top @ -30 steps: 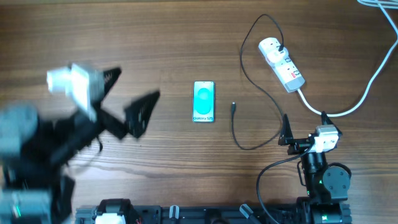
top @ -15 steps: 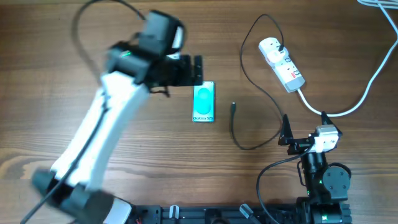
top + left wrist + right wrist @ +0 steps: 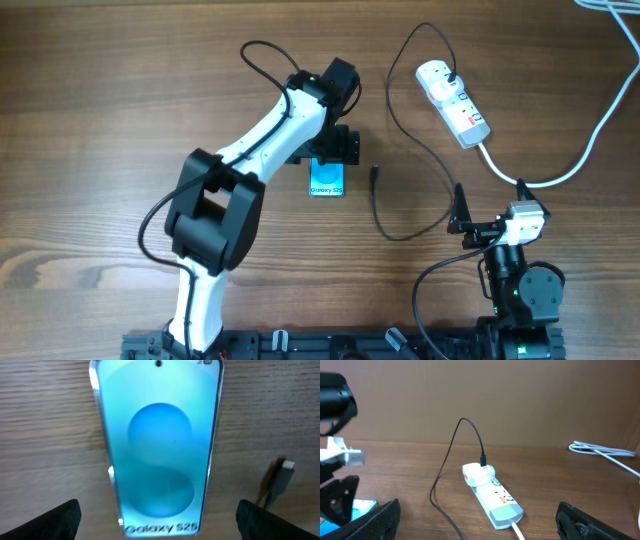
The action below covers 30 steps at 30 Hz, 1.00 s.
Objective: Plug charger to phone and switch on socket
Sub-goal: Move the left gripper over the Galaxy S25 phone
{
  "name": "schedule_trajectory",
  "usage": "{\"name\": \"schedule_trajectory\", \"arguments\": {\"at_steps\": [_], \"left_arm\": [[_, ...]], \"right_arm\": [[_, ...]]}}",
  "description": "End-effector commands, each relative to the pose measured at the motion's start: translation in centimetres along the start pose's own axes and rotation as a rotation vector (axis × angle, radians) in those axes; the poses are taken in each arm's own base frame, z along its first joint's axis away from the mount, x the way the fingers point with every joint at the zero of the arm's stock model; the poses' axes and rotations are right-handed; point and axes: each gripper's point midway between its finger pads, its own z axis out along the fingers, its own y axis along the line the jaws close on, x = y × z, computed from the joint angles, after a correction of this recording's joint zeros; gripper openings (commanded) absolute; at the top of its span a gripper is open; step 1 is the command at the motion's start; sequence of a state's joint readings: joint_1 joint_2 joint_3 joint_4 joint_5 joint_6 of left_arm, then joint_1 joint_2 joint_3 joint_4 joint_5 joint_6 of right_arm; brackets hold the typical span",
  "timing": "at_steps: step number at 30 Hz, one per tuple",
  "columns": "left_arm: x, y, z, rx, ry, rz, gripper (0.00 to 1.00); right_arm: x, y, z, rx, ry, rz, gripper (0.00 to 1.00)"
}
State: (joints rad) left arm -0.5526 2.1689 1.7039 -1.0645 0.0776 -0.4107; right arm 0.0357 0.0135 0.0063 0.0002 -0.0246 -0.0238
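The phone (image 3: 327,182) lies flat mid-table with its teal-and-white screen up; it fills the left wrist view (image 3: 157,445). My left gripper (image 3: 329,146) is open just above the phone's top half, a finger on each side (image 3: 159,522), holding nothing. The charger's connector tip (image 3: 375,172) lies right of the phone and shows in the left wrist view (image 3: 284,467). Its thin black cable (image 3: 400,110) loops up to a plug in the socket (image 3: 455,103). My right gripper (image 3: 490,202) is open and empty near the front right, facing the socket (image 3: 492,495).
The socket's thick white cord (image 3: 600,120) curves off to the table's right edge and back corner; a stretch of it lies far right in the right wrist view (image 3: 605,451). A loop of the black cable (image 3: 400,235) lies just left of my right gripper.
My left arm has swung from the table's left side across to the phone and now hovers over it. The right arm, phone, cable and socket have not moved.
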Motion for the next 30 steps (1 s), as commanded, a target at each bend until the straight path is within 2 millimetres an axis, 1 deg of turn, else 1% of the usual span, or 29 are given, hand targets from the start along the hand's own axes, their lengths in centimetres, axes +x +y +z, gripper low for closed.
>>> {"name": "schedule_trajectory", "arguments": {"at_steps": [1, 2, 4, 11, 14, 20, 24, 27, 30], "left_arm": [[-0.3, -1.2, 0.8, 0.064, 0.019, -0.021, 1.0], [-0.5, -1.0, 1.0, 0.054, 0.016, -0.033, 1.0], [-1.0, 0.2, 1.1, -0.012, -0.016, -0.091, 1.0], [-1.7, 0.9, 1.0, -0.039, -0.045, -0.099, 1.0], [-1.5, 0.7, 1.2, -0.03, -0.039, -0.097, 1.0], [-0.5, 1.2, 3.4, -0.036, -0.028, -0.094, 1.0], [0.1, 1.6, 4.2, -0.048, -0.014, -0.095, 1.0], [0.4, 1.9, 4.6, -0.056, -0.011, -0.102, 1.0], [0.2, 1.6, 4.7, -0.049, -0.021, -0.106, 1.0]], "right_arm": [[-0.2, -0.2, 0.0, 0.007, -0.008, -0.002, 1.0], [-0.2, -0.2, 0.0, 0.007, -0.008, -0.002, 1.0], [-0.2, -0.2, 0.0, 0.007, -0.008, -0.002, 1.0], [-0.2, -0.2, 0.0, 0.007, -0.008, -0.002, 1.0], [-0.2, -0.2, 0.0, 0.007, -0.008, -0.002, 1.0], [-0.2, -0.2, 0.0, 0.007, -0.008, -0.002, 1.0], [-0.2, -0.2, 0.0, 0.007, -0.008, -0.002, 1.0], [-0.2, -0.2, 0.0, 0.007, -0.008, -0.002, 1.0], [-0.2, -0.2, 0.0, 0.007, -0.008, -0.002, 1.0]]}}
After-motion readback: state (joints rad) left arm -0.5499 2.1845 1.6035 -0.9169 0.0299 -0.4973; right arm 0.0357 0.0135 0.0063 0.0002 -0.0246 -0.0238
